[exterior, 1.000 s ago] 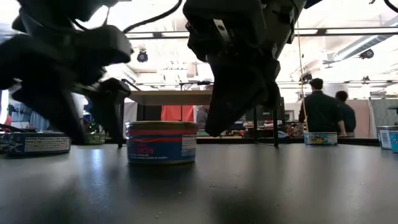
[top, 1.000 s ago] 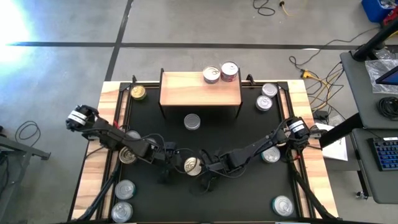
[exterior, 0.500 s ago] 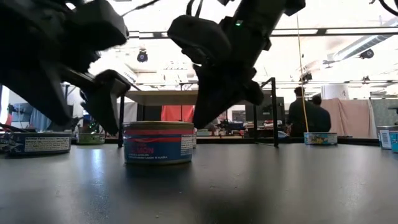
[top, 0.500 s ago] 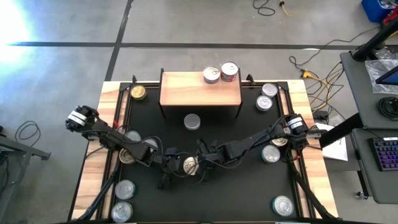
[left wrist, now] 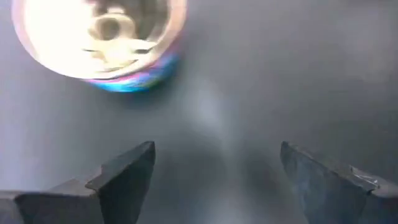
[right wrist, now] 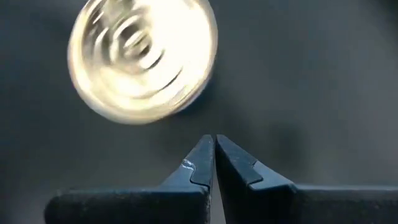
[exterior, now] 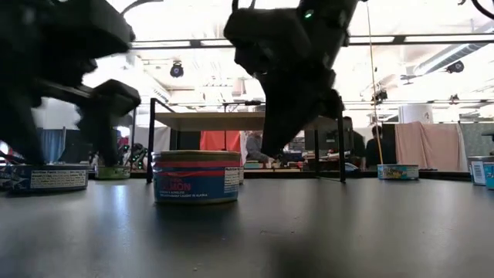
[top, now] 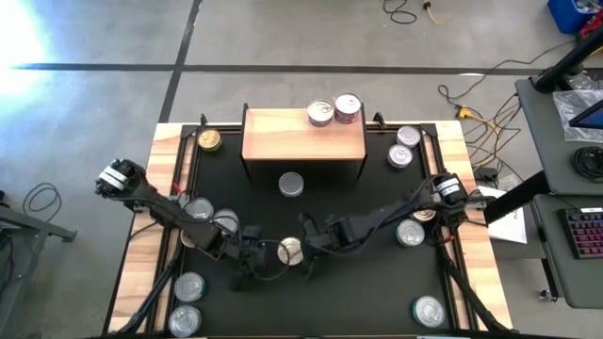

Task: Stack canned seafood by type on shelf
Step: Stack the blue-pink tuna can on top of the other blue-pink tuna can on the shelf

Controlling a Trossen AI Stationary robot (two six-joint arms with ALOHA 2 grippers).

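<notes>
A silver-lidded can point(top: 290, 249) with a blue and red label point(exterior: 197, 179) stands on the black mat point(top: 367, 198) between my two grippers. My left gripper point(left wrist: 217, 171) is open just left of it, with only bare mat between the fingers. My right gripper point(right wrist: 214, 155) is shut and hovers close to the can's right side, clear of it. The shelf point(top: 303, 137), a light-wood board on black legs, stands at the far middle. Two cans point(top: 320, 114) point(top: 348, 107) rest side by side on its far right part.
More cans stand on the mat: one point(top: 291, 184) in front of the shelf, a gold one point(top: 209, 140) far left, two point(top: 403, 147) far right. Several are along the left side point(top: 188, 285), and others sit at the right point(top: 411, 233) and near right point(top: 429, 311).
My left gripper has drawn back from the can toward the table's near-left, staying open. My right gripper, still shut, has risen a little beside the can. The can stays upright in about the same place.
</notes>
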